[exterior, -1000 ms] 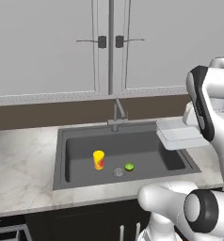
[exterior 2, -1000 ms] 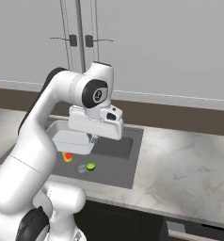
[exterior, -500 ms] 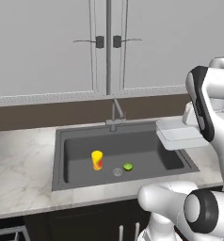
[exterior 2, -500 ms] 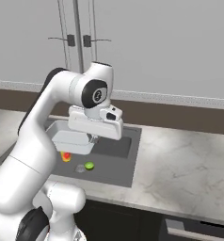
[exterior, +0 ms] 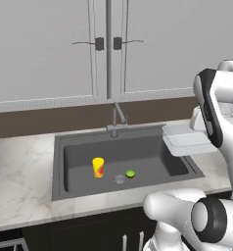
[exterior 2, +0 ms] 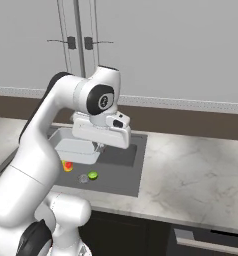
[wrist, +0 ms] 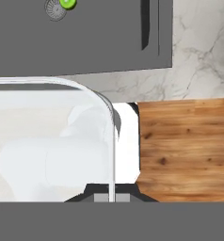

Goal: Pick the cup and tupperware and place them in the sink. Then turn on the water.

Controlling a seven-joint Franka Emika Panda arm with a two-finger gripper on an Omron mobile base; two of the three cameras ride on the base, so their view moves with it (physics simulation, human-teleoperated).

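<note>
The yellow cup with a red patch stands upright on the floor of the dark sink, left of the drain. In the right base view the cup is partly hidden by the tupperware. My gripper is shut on the rim of the pale tupperware, which hangs level above the sink's right edge. From the hand, the tupperware lies to the left of my gripper, with its rim pinched between the jaws. The faucet stands at the sink's back edge; no water stream shows.
A small green round object lies beside the metal drain. Marble counter surrounds the sink. Closed grey cabinets hang above. Wooden floor shows below the counter's front edge.
The whole picture has shifted slightly left in both base views, so the camera moved. The arm and the held tupperware keep the same place in the frame.
</note>
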